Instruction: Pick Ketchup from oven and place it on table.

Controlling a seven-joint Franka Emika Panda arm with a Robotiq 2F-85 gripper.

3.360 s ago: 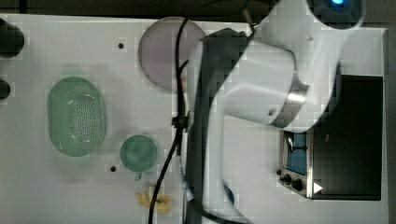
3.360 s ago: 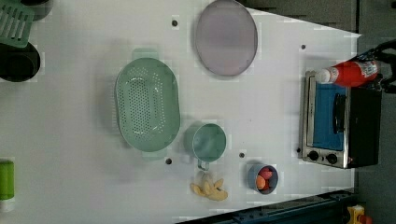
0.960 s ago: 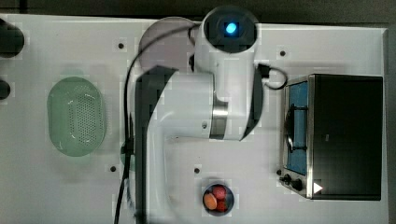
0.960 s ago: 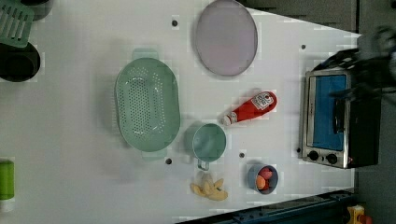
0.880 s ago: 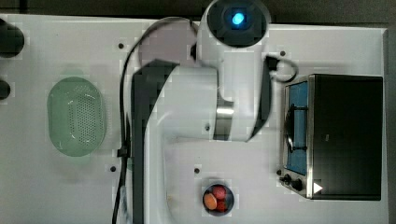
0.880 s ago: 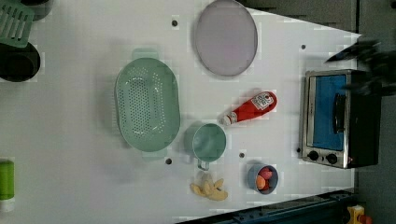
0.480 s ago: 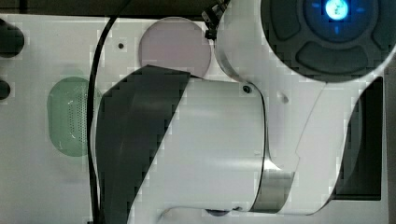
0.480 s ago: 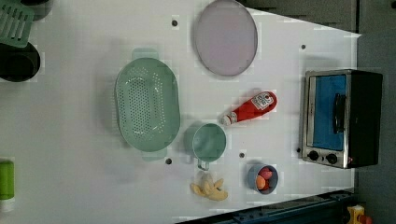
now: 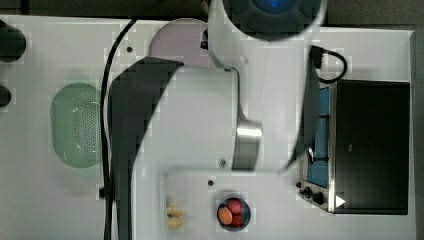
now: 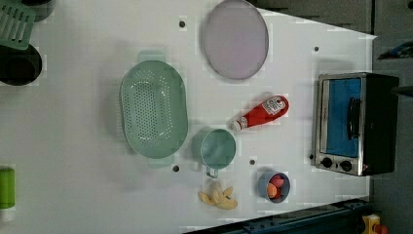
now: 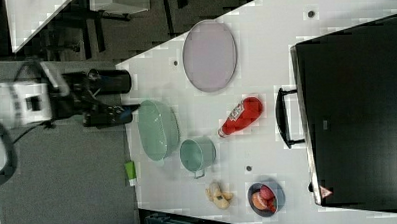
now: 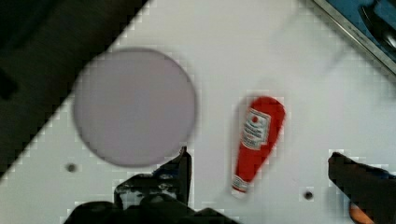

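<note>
Top view: the white arm (image 9: 200,125) covers mid-worktop; the oven (image 9: 367,145) stands near the worktop's (image 9: 50,200) right edge.

Left view: the ketchup (image 10: 260,113) lies flat on the worktop, apart from the oven, between the lilac plate (image 10: 235,39) and green cup (image 10: 217,148), cap toward the cup.

Right view: the bottle rests just off the oven handle (image 11: 285,117).

Wrist view: the claw (image 12: 261,177) hangs spread wide and empty, one finger (image 12: 182,170) either side above the bottle's capped end, long axis running away from it. The placing looks done.
</note>
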